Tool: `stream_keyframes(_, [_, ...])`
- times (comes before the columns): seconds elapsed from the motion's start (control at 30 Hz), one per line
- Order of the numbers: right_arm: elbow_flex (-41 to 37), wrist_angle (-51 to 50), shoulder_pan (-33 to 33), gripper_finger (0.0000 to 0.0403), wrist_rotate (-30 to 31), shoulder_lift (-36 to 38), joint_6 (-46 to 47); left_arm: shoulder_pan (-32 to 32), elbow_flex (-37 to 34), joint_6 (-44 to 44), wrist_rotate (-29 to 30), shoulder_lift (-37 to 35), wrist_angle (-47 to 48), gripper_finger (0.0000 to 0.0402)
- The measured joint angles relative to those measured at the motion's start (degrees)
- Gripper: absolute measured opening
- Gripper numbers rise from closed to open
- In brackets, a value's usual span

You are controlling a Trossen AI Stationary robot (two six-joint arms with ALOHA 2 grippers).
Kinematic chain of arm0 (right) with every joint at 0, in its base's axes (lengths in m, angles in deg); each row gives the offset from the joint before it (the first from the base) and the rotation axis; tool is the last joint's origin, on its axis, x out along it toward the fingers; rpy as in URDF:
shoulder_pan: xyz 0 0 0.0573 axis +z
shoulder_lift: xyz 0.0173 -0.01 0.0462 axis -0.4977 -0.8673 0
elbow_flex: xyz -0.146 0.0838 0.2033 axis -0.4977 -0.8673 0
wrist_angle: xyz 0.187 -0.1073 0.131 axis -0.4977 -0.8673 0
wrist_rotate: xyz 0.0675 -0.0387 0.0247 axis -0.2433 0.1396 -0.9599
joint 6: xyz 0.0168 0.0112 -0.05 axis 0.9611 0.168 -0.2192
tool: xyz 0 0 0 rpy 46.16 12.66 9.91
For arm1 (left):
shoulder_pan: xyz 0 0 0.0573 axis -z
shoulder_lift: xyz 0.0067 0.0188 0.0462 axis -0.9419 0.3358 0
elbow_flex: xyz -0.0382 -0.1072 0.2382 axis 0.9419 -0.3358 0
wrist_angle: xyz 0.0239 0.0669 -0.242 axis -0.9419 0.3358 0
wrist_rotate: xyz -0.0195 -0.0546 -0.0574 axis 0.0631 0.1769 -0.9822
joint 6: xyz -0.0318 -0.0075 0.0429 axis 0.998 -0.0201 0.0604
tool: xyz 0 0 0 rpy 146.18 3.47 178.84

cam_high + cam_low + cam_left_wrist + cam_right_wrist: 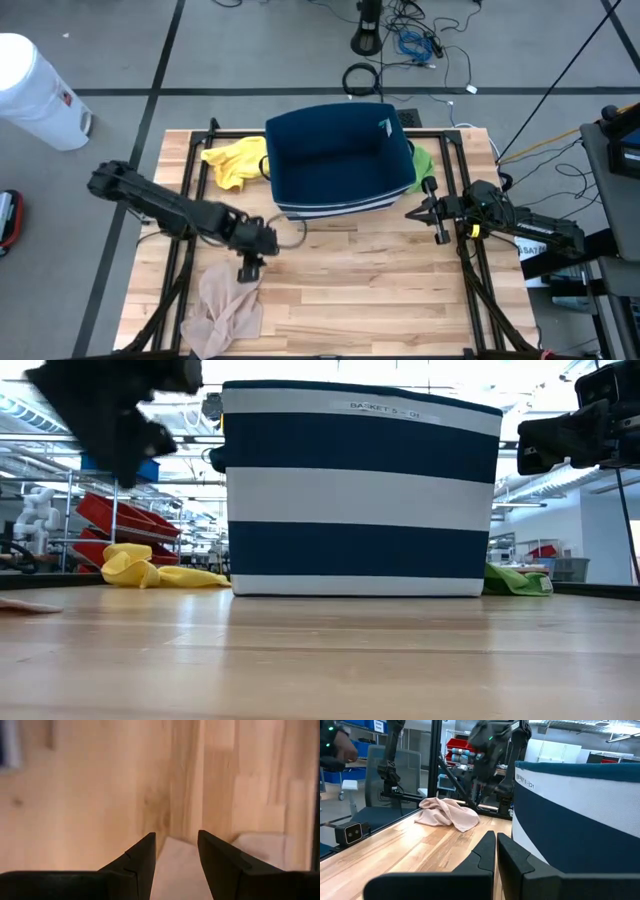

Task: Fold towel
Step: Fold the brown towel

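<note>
High view: wooden bench (380, 290) with a navy-and-white striped basket (340, 160) standing at its far middle. A yellow cloth (232, 160) lies just beside the basket on the left-arm side; a green cloth (424, 160) pokes out at the basket's other side. The towel (225, 305), pale beige, lies crumpled at the near corner of the bench on the left arm's side, well apart from the basket.

Left gripper (250, 268) reaches in over the bench, its tip above the towel's far edge. Left wrist view: jaws apart, nothing between the two dark fingers (142, 857); pale cloth under them, and bare wood shows just beyond the tips. The tips do not touch the cloth.

Right gripper (424, 208) hangs over the bench near the basket's corner on the right arm's side, not touching it. Right wrist view: jaws together, fingers (485, 852) nearly meeting with only a thin slit, holding nothing; basket wall (580, 820) close alongside; towel (449, 814) seen heaped across the bench with the left arm (492, 745) above it.

Low view: basket (360, 490) fills the middle, yellow cloth (150, 568) and green cloth (515, 580) at either side of it. Both arms sit above bench level.
</note>
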Motion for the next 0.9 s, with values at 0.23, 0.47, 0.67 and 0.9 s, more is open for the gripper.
stream_keyframes(0.23, [0.0, 0.0, 0.0, 0.0006, 0.0, 0.0, 0.0, 6.7, 0.0, 6.0, 0.0, 9.3, -0.2, 0.0153])
stream_keyframes(0.47, [0.0, 0.0, 0.0, 0.0006, 0.0, 0.0, 0.0, 10.5, 0.0, 12.4, 3.0, 12.1, -3.2, 0.0153])
stream_keyframes(0.67, [0.0, 0.0, 0.0, 0.0006, 0.0, 0.0, 0.0, 11.6, -2.3, 16.1, 8.3, 12.1, -5.6, 0.0153])
stream_keyframes(0.9, [0.0, 0.0, 0.0, 0.0006, 0.0, 0.0, 0.0, 11.6, -7.0, 19.4, 8.2, 12.2, -10.2, 0.0153])
